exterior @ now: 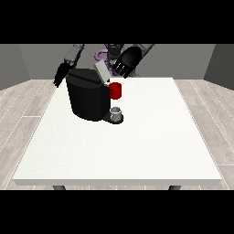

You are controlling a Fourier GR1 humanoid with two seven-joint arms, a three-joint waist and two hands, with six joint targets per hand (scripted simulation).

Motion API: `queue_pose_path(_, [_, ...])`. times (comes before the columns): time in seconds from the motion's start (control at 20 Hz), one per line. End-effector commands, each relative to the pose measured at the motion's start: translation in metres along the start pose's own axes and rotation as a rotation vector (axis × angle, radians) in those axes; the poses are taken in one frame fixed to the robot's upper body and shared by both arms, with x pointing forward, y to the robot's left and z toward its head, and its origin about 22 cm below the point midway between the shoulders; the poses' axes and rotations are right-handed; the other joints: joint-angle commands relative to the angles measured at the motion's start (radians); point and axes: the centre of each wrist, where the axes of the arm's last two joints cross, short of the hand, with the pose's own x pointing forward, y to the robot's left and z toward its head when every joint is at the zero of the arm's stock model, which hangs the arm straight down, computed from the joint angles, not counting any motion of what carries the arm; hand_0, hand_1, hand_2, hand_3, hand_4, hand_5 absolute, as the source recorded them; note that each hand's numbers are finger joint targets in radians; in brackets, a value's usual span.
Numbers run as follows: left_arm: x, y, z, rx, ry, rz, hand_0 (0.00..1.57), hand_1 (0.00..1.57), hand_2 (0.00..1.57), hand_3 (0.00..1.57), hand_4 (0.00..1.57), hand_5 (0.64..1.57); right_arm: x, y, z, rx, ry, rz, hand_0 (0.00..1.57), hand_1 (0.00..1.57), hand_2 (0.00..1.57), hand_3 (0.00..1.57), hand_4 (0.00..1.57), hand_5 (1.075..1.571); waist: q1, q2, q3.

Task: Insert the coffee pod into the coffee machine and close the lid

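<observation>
The black coffee machine (88, 98) stands on the white table (137, 146), left of the middle and towards the back. Its grey lid (102, 72) is tilted up. A red thing at the machine (115, 90) sits on its right side. Below it a small grey thing (117, 112) rests on the machine's dark base; I cannot tell it for the pod. The hand at the view's right (126, 61) hovers just right of the raised lid, fingers relaxed and pointing down. The hand at the view's left (61, 75) hangs by the machine's left top corner, fingers straight.
The table's front edge (119, 182) lies near the view's bottom. A wooden floor (23, 105) surrounds the table. A purple thing (99, 55) shows at the robot's torso behind the machine.
</observation>
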Motion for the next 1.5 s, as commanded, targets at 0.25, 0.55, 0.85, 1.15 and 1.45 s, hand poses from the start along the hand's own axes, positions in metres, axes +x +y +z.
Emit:
queue_pose_path(0.25, [-0.004,0.017,0.001,-0.012,0.010,-0.008,1.17,1.17,1.24,1.22,0.46,1.571,0.024,-0.004,-0.015,0.012,-0.005,0.004,0.00,0.00,0.00,0.00,0.19,1.571,-0.028,0.034,-0.0004])
queue_pose_path(0.55, [0.004,-0.010,-0.009,-0.025,-0.006,-0.019,1.25,1.25,1.29,1.22,0.43,1.571,0.018,0.003,-0.013,-0.021,-0.019,-0.005,0.00,0.00,0.00,0.00,0.04,1.571,0.000,0.038,-0.0001])
queue_pose_path(0.85, [-0.013,-0.017,-0.006,-0.014,-0.006,-0.015,1.19,1.19,1.25,1.20,0.42,1.571,0.021,-0.006,-0.011,0.003,-0.032,-0.001,0.00,0.00,0.00,0.00,0.00,1.571,-0.025,0.055,-0.0003])
queue_pose_path(1.15, [0.001,0.015,-0.004,0.014,-0.009,-0.021,1.22,1.22,1.26,1.20,0.42,1.571,0.017,-0.001,-0.013,-0.018,-0.038,-0.022,0.00,0.00,0.00,0.00,0.00,1.571,-0.022,0.061,-0.0001])
queue_pose_path(1.45, [0.021,0.025,-0.007,0.033,-0.062,-0.042,1.21,1.21,1.24,1.20,0.35,1.571,0.018,0.006,-0.017,-0.026,-0.049,0.011,0.00,0.00,0.00,0.00,0.00,1.571,-0.009,0.085,0.0001])
